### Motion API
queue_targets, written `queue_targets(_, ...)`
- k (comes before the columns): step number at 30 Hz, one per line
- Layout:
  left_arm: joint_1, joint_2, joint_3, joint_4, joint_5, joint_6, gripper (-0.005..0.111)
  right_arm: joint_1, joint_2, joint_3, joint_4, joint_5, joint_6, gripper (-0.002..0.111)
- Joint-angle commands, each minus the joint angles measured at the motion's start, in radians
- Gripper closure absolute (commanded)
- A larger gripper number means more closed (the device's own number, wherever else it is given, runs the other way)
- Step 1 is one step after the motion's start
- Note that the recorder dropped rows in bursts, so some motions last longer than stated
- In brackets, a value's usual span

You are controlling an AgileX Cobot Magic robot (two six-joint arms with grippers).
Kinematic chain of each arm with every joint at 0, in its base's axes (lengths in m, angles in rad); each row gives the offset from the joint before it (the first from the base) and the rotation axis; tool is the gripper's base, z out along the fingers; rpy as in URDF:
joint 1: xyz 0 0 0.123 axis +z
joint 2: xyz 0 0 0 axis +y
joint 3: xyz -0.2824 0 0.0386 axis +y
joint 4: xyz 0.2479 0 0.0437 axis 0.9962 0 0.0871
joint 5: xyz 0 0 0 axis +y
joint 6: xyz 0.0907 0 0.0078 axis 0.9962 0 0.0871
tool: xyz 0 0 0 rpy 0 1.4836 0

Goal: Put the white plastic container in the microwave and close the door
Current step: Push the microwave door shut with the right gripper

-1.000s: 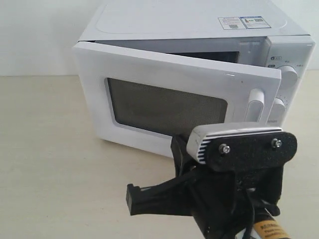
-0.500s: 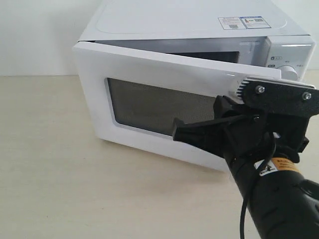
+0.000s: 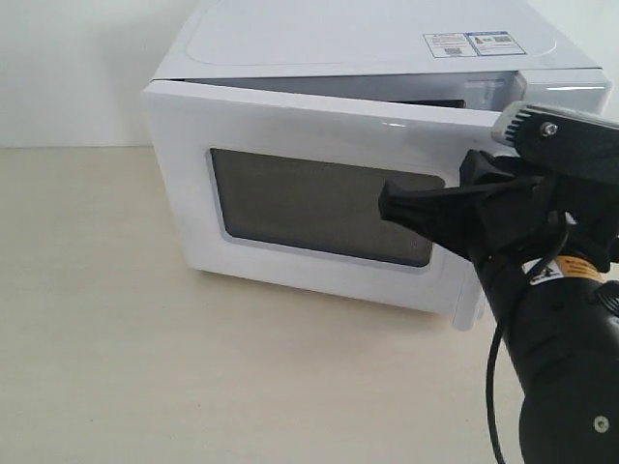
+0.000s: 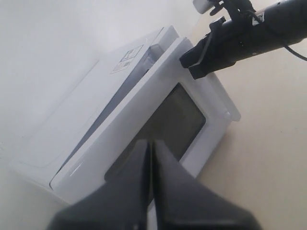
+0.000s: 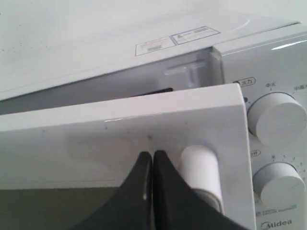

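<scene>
Table (image 3: 116,367) carries microwave (image 3: 368,39); door (image 3: 290,126) now swung nearer shut than a second ago, narrow gap left. Right gripper (image 3: 386,203) has come up against door beside handle (image 5: 200,172), fingers together, pushing. Left gripper (image 4: 150,143) hangs clear of door, fingers together, empty. White plastic container unseen, presumably inside.

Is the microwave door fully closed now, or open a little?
Open a little. The door angles away from the microwave, leaving a dark gap at its handle side. The shut right claw is at its front.

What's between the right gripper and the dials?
The door handle sits between the right gripper and the dials, shown in the right wrist view.
</scene>
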Motion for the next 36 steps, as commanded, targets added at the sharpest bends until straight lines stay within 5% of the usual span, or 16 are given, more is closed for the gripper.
queue_targets(1,-0.004,-0.003,0.005,-0.013,-0.005,-0.013,0.103,-0.012,0.0,-0.003,-0.101,-0.012,-0.002,0.108)
queue_targets(15,-0.004,-0.003,0.005,-0.013,-0.001,-0.013,0.103,-0.025,0.022,-0.097,-0.06,-0.012,-0.128,0.108)
queue_targets(36,-0.004,-0.003,0.005,-0.016,-0.007,-0.013,0.103,-0.226,0.139,-0.132,-0.167,0.031,-0.06,0.108)
